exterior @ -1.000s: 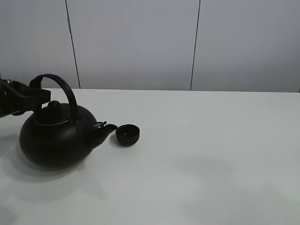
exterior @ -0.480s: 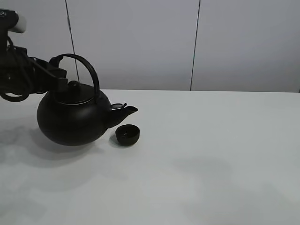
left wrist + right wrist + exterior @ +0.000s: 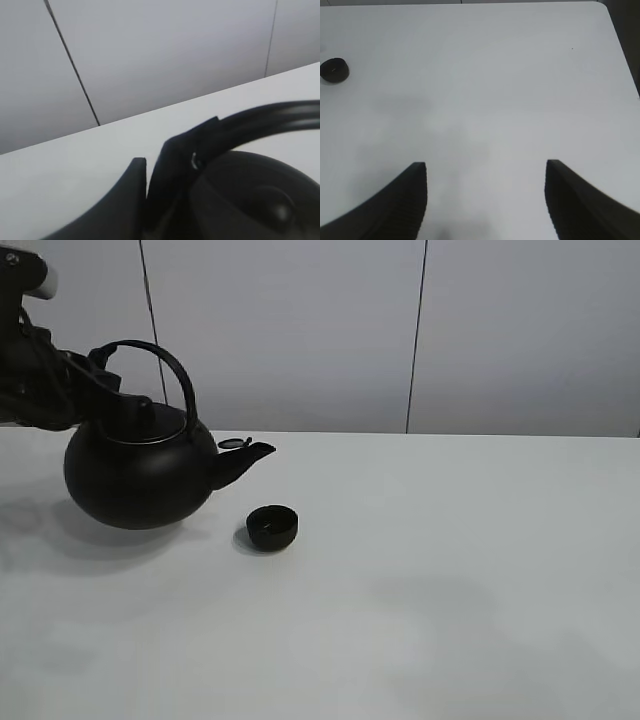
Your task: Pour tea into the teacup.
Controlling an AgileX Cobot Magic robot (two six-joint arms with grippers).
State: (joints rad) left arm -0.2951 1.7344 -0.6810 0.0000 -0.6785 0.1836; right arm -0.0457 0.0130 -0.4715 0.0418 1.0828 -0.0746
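Observation:
The big black kettle [image 3: 135, 478] hangs above the table at the left, and my left gripper [image 3: 100, 380] is shut on its arched handle [image 3: 260, 117]. Its spout [image 3: 250, 453] points right, with its small flap lid raised, and sits above and left of the teacup. The teacup [image 3: 272, 527], small, black and handleless, stands upright on the white table just right of the kettle; it also shows far off as the teacup [image 3: 334, 70]. In the wrist view my left gripper [image 3: 152, 165] clamps the handle above the kettle's lid [image 3: 270, 210]. My right gripper [image 3: 485, 167] is open over bare table, holding nothing.
The white table [image 3: 450, 570] stretches right and forward of the cup. A grey panelled wall [image 3: 300, 330] stands behind the table's back edge. The table's rounded far corner [image 3: 600, 6] shows in the right wrist view.
The kettle has risen off the table from a tilted rest at the left, then drifted slightly left and higher. Its spout now stands above and clear of the teacup. The right arm has not moved.

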